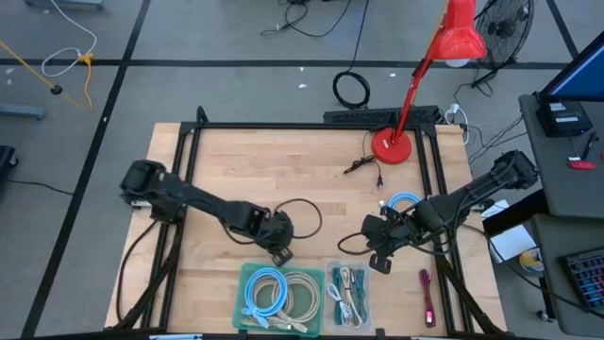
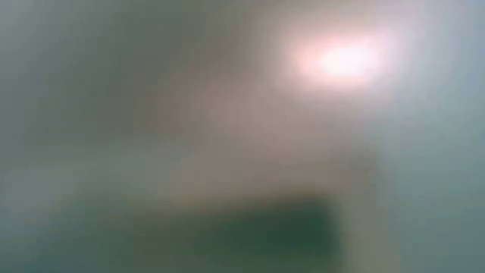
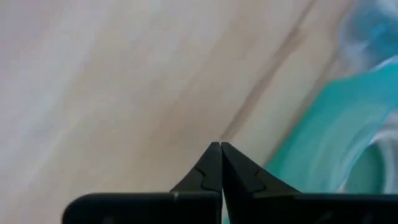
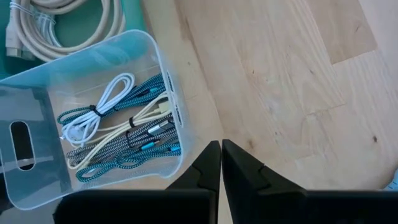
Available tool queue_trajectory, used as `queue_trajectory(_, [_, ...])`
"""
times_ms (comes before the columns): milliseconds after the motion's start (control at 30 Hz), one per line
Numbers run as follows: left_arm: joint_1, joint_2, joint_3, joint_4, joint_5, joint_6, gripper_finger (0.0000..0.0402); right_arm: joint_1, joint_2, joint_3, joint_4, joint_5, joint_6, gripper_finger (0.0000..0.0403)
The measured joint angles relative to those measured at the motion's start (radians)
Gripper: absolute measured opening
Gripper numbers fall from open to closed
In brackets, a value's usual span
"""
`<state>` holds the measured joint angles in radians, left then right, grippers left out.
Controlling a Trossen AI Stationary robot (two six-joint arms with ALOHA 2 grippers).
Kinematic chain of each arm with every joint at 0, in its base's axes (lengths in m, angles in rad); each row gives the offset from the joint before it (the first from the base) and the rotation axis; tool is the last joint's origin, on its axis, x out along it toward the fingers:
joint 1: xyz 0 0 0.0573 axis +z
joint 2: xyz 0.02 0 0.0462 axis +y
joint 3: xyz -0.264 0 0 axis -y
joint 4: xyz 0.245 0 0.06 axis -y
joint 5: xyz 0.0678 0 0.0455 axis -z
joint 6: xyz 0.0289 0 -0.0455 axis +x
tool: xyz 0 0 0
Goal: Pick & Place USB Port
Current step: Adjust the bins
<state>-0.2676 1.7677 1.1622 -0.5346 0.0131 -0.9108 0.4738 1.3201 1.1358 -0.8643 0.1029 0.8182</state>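
A pale wooden table [image 1: 283,179] in a black frame stands on a grey floor, with a red lamp [image 1: 392,144] at its far edge. Near the front edge sit a green tray [image 1: 243,283] of coiled cables and, just beside it, a clear bin [image 4: 155,56] of bundled USB cables [image 4: 118,134]. A loose blue cable [image 1: 404,202] lies near the right arm and a pink one [image 1: 427,295] lies near the front right corner.

Both grippers are empty, so the task looks to be between picks. The left gripper [image 3: 221,149] hovers low beside the green tray, fingers pressed together, holding nothing. The right gripper [image 4: 221,146] hangs just beside the clear bin, fingers likewise together and empty. The next move likely calls for one gripper to spread its fingers and descend on a loose cable.
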Motion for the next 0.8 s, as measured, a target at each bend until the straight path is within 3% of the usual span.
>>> queue_trajectory(100, [-0.001,-0.085,0.000,-0.173,-0.013,-0.016,0.0000,0.002,0.000,0.000,0.003,-0.001,0.000,0.0006])
queue_trajectory(300, [-0.091,-0.179,0.001,-0.299,0.110,-0.121,0.0000,0.002,0.000,0.000,0.000,-0.001,0.000,0.0006])
queue_trajectory(567, [-0.351,-0.150,0.000,-0.269,0.124,-0.396,0.0000,0.002,0.000,0.000,-0.001,0.000,-0.023,0.0006])
queue_trajectory(800, [-0.471,-0.114,0.000,-0.177,0.116,-0.586,0.0000,0.001,0.000,0.000,0.000,0.000,-0.049,0.0006])
